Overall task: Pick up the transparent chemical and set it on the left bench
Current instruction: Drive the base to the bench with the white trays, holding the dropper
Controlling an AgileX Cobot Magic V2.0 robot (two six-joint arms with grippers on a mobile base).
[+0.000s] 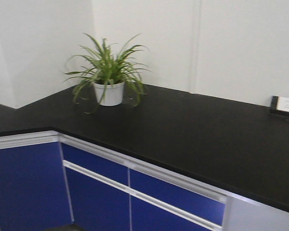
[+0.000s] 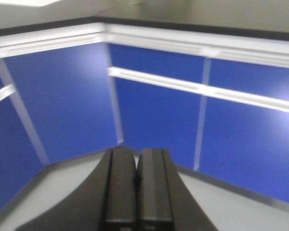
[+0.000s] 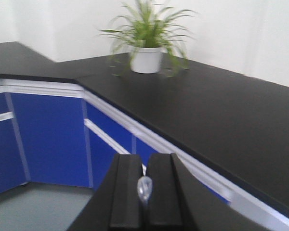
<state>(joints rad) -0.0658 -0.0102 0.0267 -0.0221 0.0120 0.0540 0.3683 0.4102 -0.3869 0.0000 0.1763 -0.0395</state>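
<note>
In the right wrist view my right gripper (image 3: 144,161) is shut on a small clear teardrop-shaped piece (image 3: 144,188), the only part of the transparent chemical that shows. It hangs in front of the blue cabinets, higher than the black worktop (image 3: 216,120) and short of its edge. The left wrist view has my left gripper (image 2: 136,156) shut with nothing in it, pointing at the cabinet corner low above the floor. Left of the corner, a short stretch of the left bench (image 1: 9,120) shows. Neither gripper appears in the front view.
A green plant in a white pot (image 1: 109,92) stands on the worktop near the inner corner. A black-framed white socket (image 1: 285,105) sits at the far right by the wall. Blue cabinet doors (image 1: 29,187) with white rails run below. Grey floor (image 2: 241,211) lies beneath.
</note>
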